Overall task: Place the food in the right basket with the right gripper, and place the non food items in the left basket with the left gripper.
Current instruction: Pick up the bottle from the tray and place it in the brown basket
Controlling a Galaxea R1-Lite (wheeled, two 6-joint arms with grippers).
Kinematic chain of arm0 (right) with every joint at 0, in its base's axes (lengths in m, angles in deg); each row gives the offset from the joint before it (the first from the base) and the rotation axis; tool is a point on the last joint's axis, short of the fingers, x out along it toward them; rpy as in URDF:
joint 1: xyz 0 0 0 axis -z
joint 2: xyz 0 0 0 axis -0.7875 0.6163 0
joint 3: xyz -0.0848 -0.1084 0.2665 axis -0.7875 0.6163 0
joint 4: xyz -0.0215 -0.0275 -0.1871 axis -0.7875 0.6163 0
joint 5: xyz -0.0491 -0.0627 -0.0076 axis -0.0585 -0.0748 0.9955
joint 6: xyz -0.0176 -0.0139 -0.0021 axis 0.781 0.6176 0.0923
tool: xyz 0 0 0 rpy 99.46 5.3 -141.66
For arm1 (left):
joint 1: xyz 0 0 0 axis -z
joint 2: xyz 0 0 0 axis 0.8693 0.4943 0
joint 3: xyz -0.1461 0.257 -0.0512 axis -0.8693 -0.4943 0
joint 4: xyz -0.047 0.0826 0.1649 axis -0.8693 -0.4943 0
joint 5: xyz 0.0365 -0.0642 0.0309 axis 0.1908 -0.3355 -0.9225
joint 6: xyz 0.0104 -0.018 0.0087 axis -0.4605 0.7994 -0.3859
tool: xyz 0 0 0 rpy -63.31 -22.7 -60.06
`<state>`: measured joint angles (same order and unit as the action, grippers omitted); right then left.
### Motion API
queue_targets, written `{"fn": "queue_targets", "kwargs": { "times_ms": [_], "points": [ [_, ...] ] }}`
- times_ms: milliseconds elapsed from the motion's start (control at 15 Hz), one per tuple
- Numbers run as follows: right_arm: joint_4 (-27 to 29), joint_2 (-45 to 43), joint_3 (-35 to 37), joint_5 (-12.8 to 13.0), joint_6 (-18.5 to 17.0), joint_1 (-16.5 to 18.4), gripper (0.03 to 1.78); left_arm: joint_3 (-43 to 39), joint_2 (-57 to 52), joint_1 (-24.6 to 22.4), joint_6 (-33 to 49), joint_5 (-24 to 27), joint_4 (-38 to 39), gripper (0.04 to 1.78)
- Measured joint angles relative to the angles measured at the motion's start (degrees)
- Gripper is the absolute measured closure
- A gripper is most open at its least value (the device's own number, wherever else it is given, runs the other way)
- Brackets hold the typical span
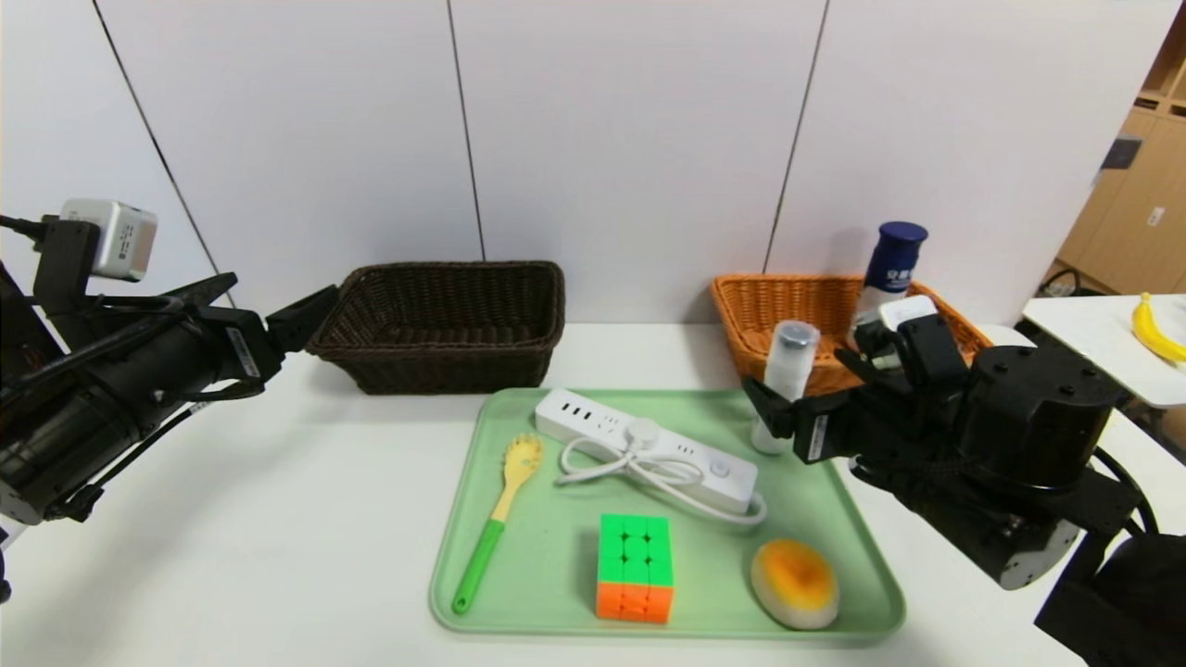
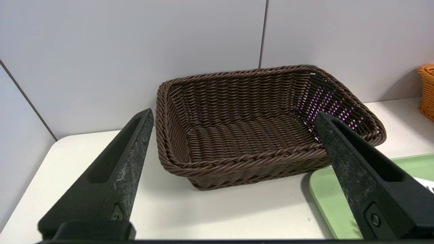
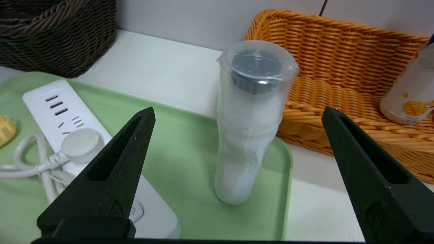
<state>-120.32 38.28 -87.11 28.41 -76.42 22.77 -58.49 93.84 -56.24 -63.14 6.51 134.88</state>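
A wall of pale grey panels [image 1: 630, 139] split by thin dark seams fills the upper frame above a white tabletop [image 1: 232, 519], while at the far right edge stand light wooden cabinets [image 1: 1135, 195] and a second white table [image 1: 1093, 343] bearing a yellow banana [image 1: 1154, 332].

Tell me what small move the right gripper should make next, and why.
Probably bring the open right gripper in around the tube and close it: the bottle already stands in the right basket, the tube still stands on the tray.
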Motion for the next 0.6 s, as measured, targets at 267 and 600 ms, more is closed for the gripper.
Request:
{"fn": "queue_targets", "kwargs": {
  "times_ms": [267, 600],
  "points": [
    [-0.38, 3.11, -1.43, 0.78, 0.16, 0.24, 0.12, -0.18, 0.01, 0.00, 0.00, -0.05, 0.00, 0.13],
    [-0.49, 4.17, -3.22, 1.40, 0.18, 0.77, 0.11, -0.44, 0.09, 0.00, 0.09, -0.02, 0.00, 0.13]
  ]
}}
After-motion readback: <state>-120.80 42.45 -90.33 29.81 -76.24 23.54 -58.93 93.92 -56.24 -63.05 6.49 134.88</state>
